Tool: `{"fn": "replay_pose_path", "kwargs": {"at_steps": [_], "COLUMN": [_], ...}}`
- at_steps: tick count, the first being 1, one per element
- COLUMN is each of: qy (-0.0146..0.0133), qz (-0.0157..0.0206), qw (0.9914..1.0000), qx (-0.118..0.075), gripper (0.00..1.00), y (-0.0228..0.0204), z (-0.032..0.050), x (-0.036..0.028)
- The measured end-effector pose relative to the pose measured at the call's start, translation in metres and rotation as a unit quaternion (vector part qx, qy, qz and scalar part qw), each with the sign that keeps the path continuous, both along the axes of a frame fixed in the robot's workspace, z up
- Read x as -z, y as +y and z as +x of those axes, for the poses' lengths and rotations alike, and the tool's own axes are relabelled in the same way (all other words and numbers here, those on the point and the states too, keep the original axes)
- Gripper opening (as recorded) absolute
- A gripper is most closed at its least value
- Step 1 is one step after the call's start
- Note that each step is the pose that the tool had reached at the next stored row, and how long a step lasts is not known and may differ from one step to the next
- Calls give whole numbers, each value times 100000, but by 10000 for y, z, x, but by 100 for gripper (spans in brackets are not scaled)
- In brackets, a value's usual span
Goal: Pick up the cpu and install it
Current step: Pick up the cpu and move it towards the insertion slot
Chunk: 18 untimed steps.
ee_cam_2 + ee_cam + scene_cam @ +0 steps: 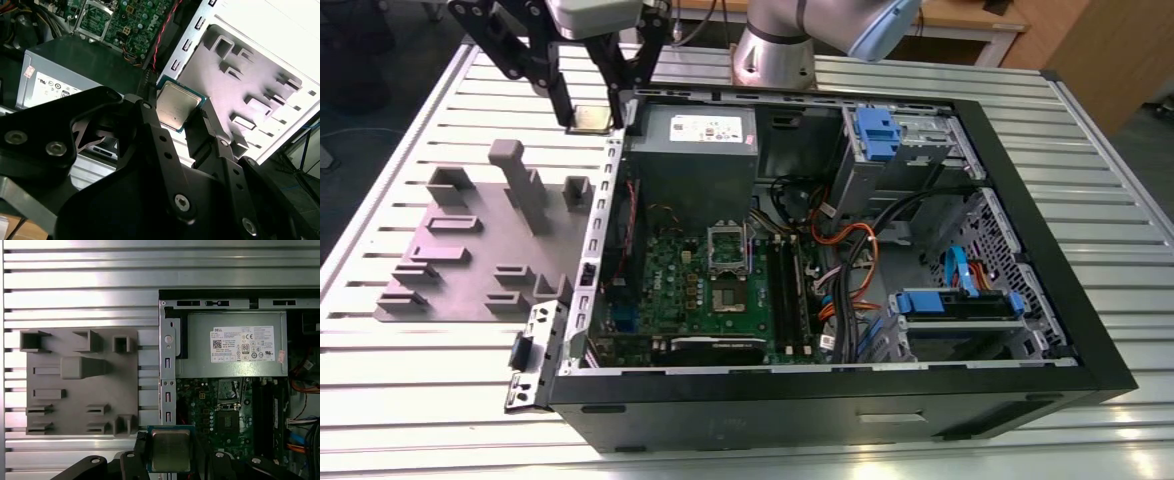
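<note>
Nearest me in the exterior view, the open computer case (854, 400) lies on the slatted table (427, 400), its green board (707, 290) facing up. On the exterior view's left, just beside the case, sits the grey fixture (494, 240). Farther back in the case is the power supply (700, 140). By the case's far left corner my hand (594, 118) is clamped on the cpu (591, 120), held off the table, with its silvery top facing both wrist views.
</note>
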State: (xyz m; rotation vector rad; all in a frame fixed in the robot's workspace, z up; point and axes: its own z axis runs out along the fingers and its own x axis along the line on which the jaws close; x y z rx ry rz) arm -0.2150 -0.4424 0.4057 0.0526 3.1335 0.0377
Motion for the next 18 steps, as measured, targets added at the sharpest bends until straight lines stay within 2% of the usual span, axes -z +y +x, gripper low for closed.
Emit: {"fn": "replay_pose_path", "kwargs": {"at_steps": [6,14,18], "qy": [2,0,2], "qz": [-4,-23,-97], "qw": [100000,100000,100000], "qx": [-1,0,-1], "gripper": [47,47,47], "y": [0,-2,-55], "z": [33,36,36], "x": [0,0,0]}}
